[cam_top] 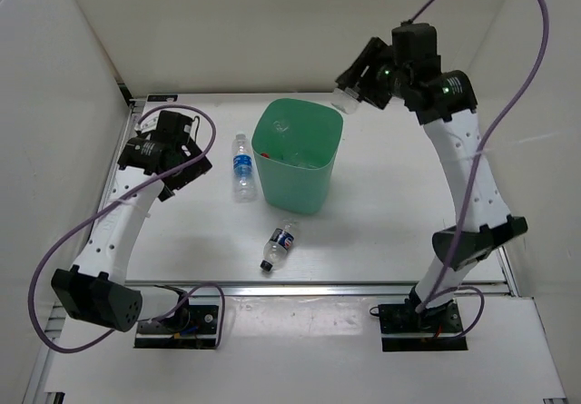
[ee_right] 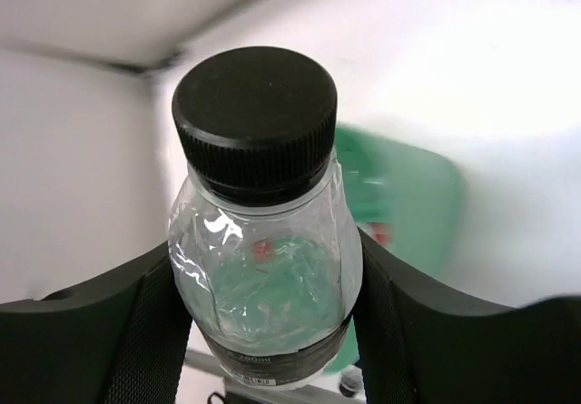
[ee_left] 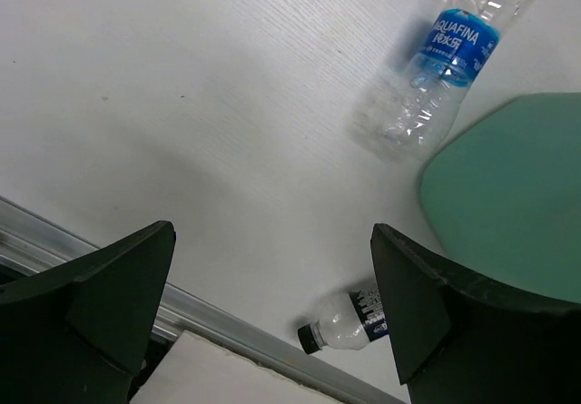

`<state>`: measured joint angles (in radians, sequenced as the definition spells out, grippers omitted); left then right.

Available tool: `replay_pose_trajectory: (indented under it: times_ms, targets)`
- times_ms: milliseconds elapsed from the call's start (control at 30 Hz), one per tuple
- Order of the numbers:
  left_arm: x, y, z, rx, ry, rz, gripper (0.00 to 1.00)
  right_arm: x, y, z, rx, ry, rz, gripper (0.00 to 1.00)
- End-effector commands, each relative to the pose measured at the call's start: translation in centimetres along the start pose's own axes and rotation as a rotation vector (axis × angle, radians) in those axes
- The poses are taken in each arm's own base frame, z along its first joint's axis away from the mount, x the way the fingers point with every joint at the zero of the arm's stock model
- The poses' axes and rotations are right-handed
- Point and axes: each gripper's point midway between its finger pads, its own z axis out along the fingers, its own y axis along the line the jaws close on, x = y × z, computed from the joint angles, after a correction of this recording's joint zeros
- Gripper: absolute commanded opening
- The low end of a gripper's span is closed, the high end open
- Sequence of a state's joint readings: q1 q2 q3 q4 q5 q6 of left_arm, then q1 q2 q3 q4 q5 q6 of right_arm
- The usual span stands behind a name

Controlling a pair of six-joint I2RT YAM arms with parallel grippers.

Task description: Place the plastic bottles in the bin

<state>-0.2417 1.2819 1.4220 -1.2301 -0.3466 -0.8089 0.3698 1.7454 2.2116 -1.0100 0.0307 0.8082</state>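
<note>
The mint-green bin (cam_top: 313,186) stands mid-table, with bottles (cam_top: 304,157) inside it. My right gripper (cam_top: 352,91) is shut on a clear bottle (cam_top: 345,105) with a black cap and dark label (ee_right: 263,250), held high just beyond the bin's far right rim; the bin (ee_right: 413,204) shows blurred behind it. A blue-labelled bottle (cam_top: 241,165) lies left of the bin, and also shows in the left wrist view (ee_left: 445,59). A dark-labelled bottle (cam_top: 280,245) lies in front of the bin and also in the left wrist view (ee_left: 349,320). My left gripper (cam_top: 182,166) is open and empty, left of the blue-labelled bottle.
White walls close in the table at the back and on both sides. A metal rail (cam_top: 363,286) runs along the table's near edge, and shows in the left wrist view (ee_left: 209,318). The bin's side (ee_left: 517,195) fills the right of the left wrist view.
</note>
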Motion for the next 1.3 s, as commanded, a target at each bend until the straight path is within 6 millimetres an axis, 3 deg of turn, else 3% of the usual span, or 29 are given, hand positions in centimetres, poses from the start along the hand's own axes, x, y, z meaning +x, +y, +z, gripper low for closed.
replay_pose_trajectory:
  times_ms: [0,33,67,100,133,167,200,267,333,367,433,533,567,600,633,667,800,933,1033,1100,1267]
  targets:
    - [0.3,-1.0,0.8,0.024,0.024,-0.029,1.0,0.9,3.8,0.0,-0.091,-0.039,-0.151,0.52]
    - [0.7,-0.9,1.4,0.007,0.04,-0.031,1.0,1.6,4.5,0.5,-0.105,-0.026,-0.184,0.55]
    - [0.4,-1.6,1.4,0.036,0.03,-0.04,1.0,3.7,4.8,2.4,-0.083,0.023,-0.226,0.6]
    - [0.6,-1.7,2.1,0.029,0.036,-0.037,1.0,4.4,4.6,3.1,-0.054,0.041,-0.236,0.88]
    - [0.7,-2.2,2.6,0.035,0.049,-0.036,1.0,5.3,4.3,3.8,-0.035,0.071,-0.253,1.0]
    - [0.8,-2.7,2.9,0.048,0.058,-0.037,1.0,5.3,4.5,3.8,-0.037,0.082,-0.254,1.0]
    - [0.6,-3.6,3.2,0.075,0.058,-0.043,1.0,6.1,3.4,3.6,0.006,0.125,-0.258,1.0]
    - [0.8,-4.3,4.5,0.078,0.068,-0.042,1.0,5.6,3.1,2.7,0.024,0.102,-0.259,1.0]
    - [0.6,-6.3,5.6,0.151,0.063,-0.057,1.0,4.4,2.4,0.8,0.011,0.041,-0.285,1.0]
    - [1.3,-6.6,6.8,0.155,0.083,-0.053,1.0,3.4,2.2,-1.2,-0.01,0.001,-0.283,1.0]
    - [1.6,-8.4,8.8,0.192,0.102,-0.055,1.0,3.7,0.9,-1.3,0.004,0.016,-0.301,1.0]
    - [1.5,-10.7,10.2,0.21,0.103,0.01,1.0,3.7,-0.3,-2.3,0.019,0.041,-0.329,1.0]
    - [1.9,-11.3,11.6,0.2,0.125,0.026,1.0,3.8,-0.5,-2.3,0.025,0.048,-0.33,1.0]
    - [1.4,-12.8,11.6,0.231,0.106,0.042,1.0,4.0,-0.4,-2.4,0.015,0.056,-0.345,1.0]
    - [1.4,-13.1,12.2,0.225,0.111,0.053,1.0,3.9,-0.7,-2.9,0.016,0.06,-0.339,1.0]
    - [2.3,-14.0,13.5,0.224,0.135,0.082,1.0,4.0,-0.6,-3.4,0.003,0.062,-0.348,1.0]
    - [2.2,-17.0,15.3,0.264,0.155,0.099,1.0,4.6,-0.9,-3.8,-0.026,0.102,-0.333,1.0]
    - [3.5,-18.0,17.9,0.258,0.206,0.119,1.0,4.4,-1.5,-4.2,-0.026,0.103,-0.332,1.0]
    - [5.8,-17.1,20.2,0.216,0.266,0.145,0.99,3.8,-1.9,-4.4,-0.048,0.107,-0.306,1.0]
    - [7.3,-16.1,21.0,0.193,0.306,0.153,0.91,3.7,-2.3,-4.3,-0.05,0.121,-0.292,1.0]
    - [7.4,-15.6,20.5,0.193,0.306,0.163,0.75,3.9,-3.2,-4.1,-0.038,0.142,-0.264,1.0]
